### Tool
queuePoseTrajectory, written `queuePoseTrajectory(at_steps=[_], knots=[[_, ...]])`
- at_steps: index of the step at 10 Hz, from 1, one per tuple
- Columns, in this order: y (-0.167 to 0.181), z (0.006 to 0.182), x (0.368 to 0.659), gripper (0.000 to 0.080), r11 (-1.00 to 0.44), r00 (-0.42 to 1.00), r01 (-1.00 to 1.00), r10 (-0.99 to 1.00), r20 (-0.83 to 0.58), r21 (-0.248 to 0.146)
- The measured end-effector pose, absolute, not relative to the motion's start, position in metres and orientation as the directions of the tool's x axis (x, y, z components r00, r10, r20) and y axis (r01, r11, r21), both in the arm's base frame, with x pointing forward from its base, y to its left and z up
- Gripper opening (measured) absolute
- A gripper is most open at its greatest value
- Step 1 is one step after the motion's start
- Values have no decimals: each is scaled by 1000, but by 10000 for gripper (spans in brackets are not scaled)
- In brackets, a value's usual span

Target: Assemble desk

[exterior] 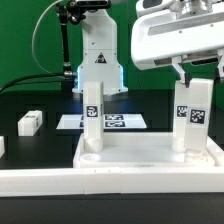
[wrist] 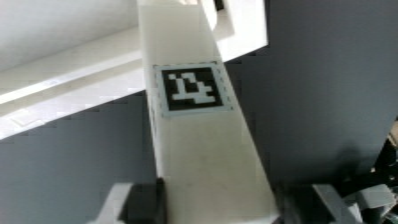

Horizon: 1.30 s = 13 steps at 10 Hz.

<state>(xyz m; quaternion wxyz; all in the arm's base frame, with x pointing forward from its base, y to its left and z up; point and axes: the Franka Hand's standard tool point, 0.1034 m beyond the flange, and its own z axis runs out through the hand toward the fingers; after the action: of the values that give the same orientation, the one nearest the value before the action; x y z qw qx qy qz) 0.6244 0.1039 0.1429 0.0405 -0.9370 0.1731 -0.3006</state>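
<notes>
Left to right:
- loose leg (exterior: 30, 122): lying flat on the table (exterior: 40, 100), well off the desk panel (exterior: 140, 153) left edge. Not fitted yet.
- left leg (exterior: 92, 115): upright at the panel's far-left corner, tag facing the exterior camera. Looks seated in its socket.
- marker board (exterior: 118, 122): flat on the table behind the panel's far edge, behind the left upright leg.
- right leg (exterior: 190, 115): upright at the far-right corner with its foot at the socket. Can't tell if it's fully home.

Handling, my read:
- Legs are light, rigid plastic with a square section. The faces are smooth and a bit slippery, but the flats give the pads good purchase.
- Take hold across two opposite flats near the top, above the tag, clear of the rim.
- It won't flex. The risk is cocking it in the socket if it goes in tilted.
- The panel is light too and may skate under side load.

Arm:
- Above the near-right corner, wrist tilted, gripper (exterior: 195, 76) at the leg's top.
- Jaws are partly closed, pinching the near-right leg across its flats.
- In the wrist view the leg runs out between the fingers (wrist: 139, 205), in line with the hand.
</notes>
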Motion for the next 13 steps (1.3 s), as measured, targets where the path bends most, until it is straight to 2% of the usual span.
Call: queuePoseTrajectory(at_steps=[2, 3, 4, 5, 8, 13], knots=[[105, 141, 624, 294, -938, 761, -298, -345, 549, -177], [104, 141, 624, 516, -938, 762, -298, -345, 549, -176], [104, 141, 624, 516, -938, 762, -298, -344, 548, -176], [104, 140, 624, 621, -939, 762, -297, -344, 548, -175], [104, 139, 624, 648, -939, 763, -297, -343, 548, -174], [104, 139, 623, 649, -939, 764, -298, -343, 546, -173]])
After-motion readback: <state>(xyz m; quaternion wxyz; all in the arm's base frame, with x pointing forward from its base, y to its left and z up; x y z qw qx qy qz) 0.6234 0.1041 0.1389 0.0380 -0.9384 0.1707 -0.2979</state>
